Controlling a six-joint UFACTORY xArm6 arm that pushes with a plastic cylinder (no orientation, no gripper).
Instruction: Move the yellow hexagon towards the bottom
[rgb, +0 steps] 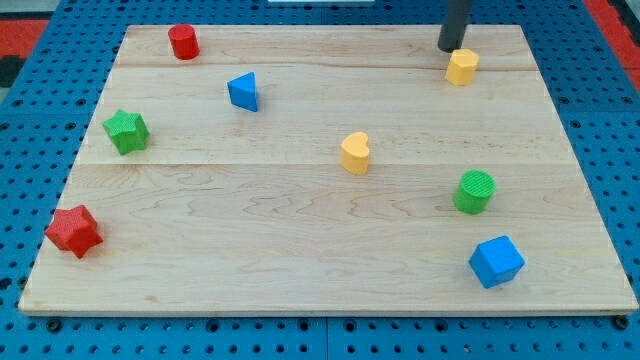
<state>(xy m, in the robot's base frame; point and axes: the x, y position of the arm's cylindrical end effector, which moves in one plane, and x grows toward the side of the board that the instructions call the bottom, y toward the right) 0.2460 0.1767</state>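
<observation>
The yellow hexagon (461, 67) sits near the view's top right on the wooden board (300, 240). My tip (451, 48) rests just above and slightly left of it, close to touching its upper edge. The rod rises out of the view's top. A second yellow block, heart-shaped (355, 153), lies near the board's middle.
A red cylinder (183, 42) is at the top left, a blue triangle (243, 92) below and right of it. A green star (126, 131) and a red star (74, 231) lie at the left edge. A green cylinder (474, 192) and a blue cube (496, 261) are at lower right.
</observation>
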